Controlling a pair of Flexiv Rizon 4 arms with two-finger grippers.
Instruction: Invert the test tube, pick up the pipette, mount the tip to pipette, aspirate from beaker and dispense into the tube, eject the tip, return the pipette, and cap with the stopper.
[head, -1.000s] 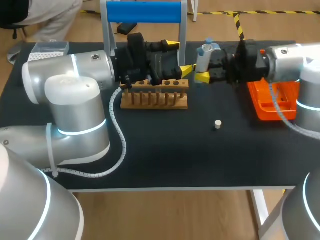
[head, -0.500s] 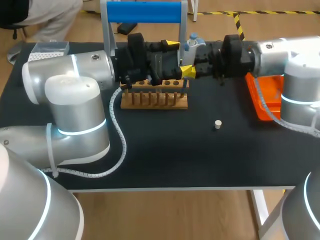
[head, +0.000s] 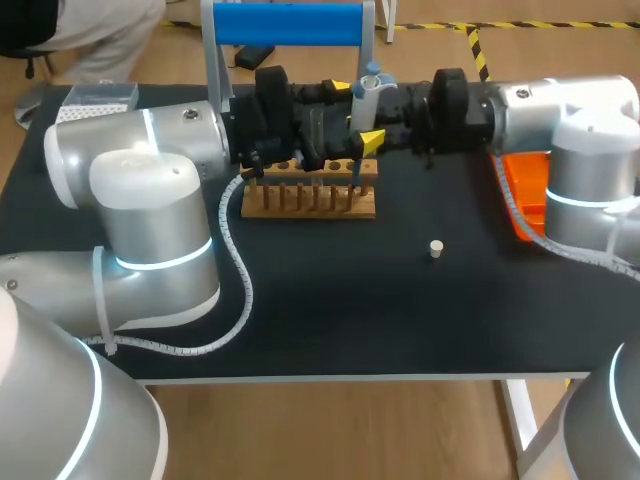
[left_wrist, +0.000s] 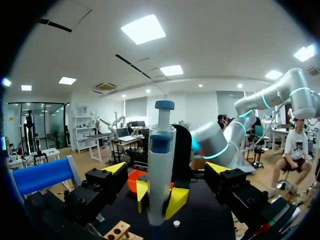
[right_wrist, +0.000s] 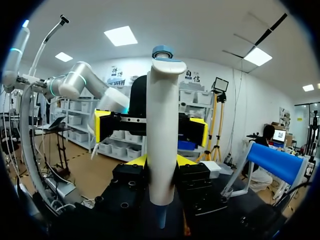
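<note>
The right pincer (right_wrist: 161, 161) is clenched on the pipette (right_wrist: 161, 115) and holds it upright over the wooden rack (head: 310, 200). The left pincer (left_wrist: 166, 169) is spread wide, one finger on each side of the pipette, not touching it. A small white stopper (head: 435, 248) sits on the tabletop (head: 400, 320).

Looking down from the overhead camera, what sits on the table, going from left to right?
Wooden rack → small white stopper → orange tray. The pipette, held above the rack's right end, overlaps it, so I leave it out.
</note>
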